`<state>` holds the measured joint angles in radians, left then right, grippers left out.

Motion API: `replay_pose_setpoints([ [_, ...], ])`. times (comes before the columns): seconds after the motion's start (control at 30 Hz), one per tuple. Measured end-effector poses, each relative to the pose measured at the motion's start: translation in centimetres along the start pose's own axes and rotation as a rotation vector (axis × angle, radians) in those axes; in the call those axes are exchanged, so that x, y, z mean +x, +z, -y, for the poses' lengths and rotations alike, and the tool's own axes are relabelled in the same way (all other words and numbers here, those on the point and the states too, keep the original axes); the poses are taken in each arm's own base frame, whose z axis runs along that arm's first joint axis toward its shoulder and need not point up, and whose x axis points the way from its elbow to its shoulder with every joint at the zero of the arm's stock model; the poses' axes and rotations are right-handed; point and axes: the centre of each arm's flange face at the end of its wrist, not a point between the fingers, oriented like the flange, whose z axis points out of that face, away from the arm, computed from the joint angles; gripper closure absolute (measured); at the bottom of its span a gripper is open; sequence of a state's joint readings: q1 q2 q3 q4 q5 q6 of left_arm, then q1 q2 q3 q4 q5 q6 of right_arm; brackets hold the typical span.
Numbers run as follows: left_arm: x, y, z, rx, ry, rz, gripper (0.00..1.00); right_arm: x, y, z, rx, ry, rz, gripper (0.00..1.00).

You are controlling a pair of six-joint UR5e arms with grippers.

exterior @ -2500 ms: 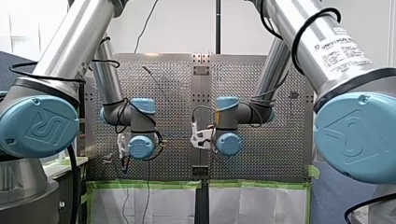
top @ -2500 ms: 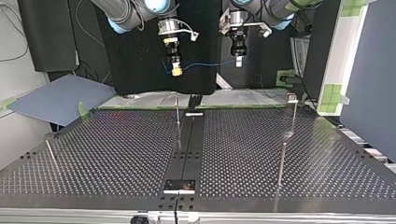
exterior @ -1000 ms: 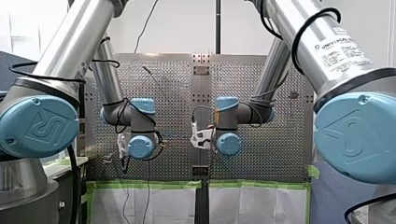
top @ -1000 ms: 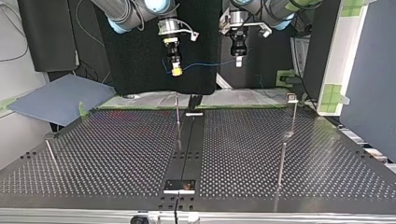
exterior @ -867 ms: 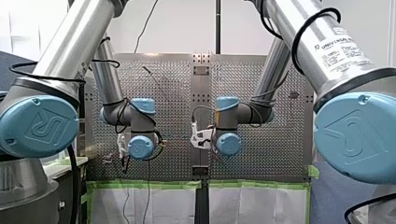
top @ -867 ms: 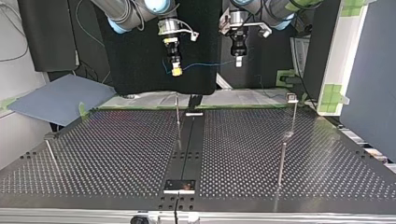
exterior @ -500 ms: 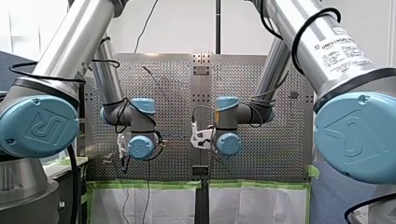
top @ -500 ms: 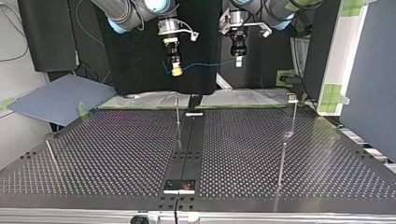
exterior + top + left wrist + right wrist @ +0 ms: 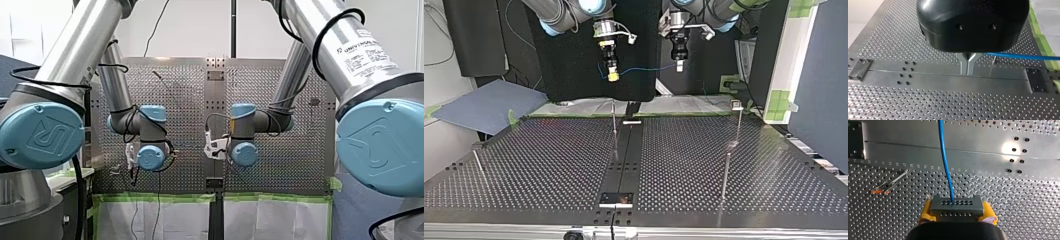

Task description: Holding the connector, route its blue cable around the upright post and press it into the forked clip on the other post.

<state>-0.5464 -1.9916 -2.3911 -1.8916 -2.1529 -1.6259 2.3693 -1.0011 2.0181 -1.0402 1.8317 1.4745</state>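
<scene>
Our right gripper (image 9: 958,211) clamped the connector (image 9: 957,206) between yellow pads | blue cable (image 9: 944,157) ran ahead from it to our left gripper (image 9: 968,70), fingertips together around it | both hung above the table (image 9: 549,165)'s far edge, top view.

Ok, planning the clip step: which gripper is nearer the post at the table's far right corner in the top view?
Left. My left gripper hangs higher than that post, toward the view's middle; my right gripper, shut on the connector, is farther toward the view's left.

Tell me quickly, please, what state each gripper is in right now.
My left gripper: closed, pinching the blue cable.
My right gripper: closed on the connector.
</scene>
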Motion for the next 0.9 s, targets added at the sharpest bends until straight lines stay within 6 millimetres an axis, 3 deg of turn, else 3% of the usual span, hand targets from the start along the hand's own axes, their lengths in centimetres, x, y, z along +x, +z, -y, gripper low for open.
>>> replay_pose_setpoints([
  [0.9, 0.00, 0.00, 0.00, 0.000, 0.000, 0.000, 1.00, 0.00, 0.00, 0.00, 0.000, 0.000, 0.000, 1.00],
])
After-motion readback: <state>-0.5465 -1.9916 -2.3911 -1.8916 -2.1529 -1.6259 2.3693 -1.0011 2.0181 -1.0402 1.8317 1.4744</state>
